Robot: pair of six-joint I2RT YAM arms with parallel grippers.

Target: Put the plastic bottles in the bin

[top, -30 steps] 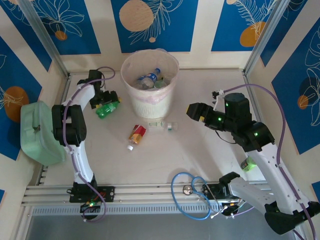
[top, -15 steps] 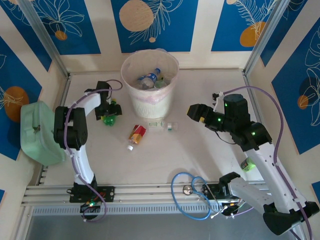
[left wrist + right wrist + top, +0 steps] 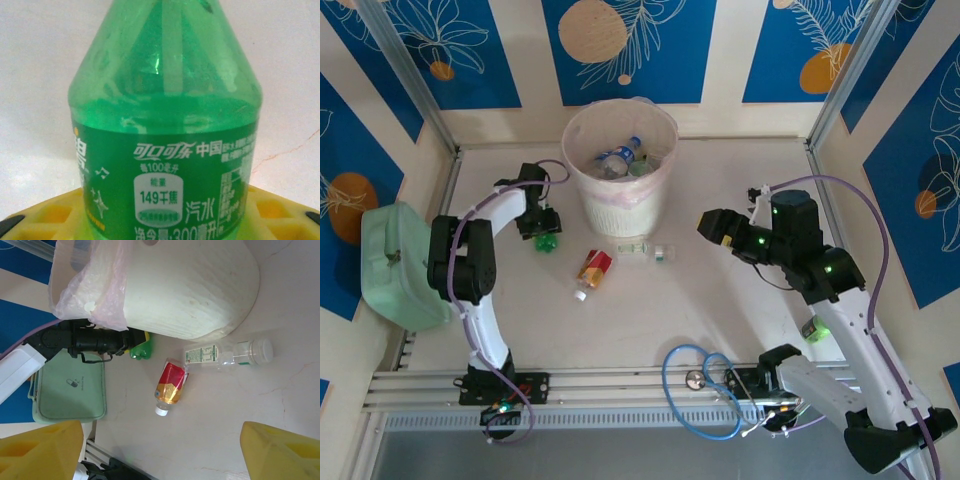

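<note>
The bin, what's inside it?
The bin holds a pile of plastic bottles, the top one clear with a blue label, inside a pale pink liner. Whatever lies under that pile, and the bin's bottom, is covered.

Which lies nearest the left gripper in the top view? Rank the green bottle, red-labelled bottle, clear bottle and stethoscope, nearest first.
From the left gripper:
1. green bottle, between its fingers, far left.
2. red-labelled bottle, lying mid-table to the right.
3. clear bottle, lying farther right.
4. stethoscope, at the near edge.
</note>
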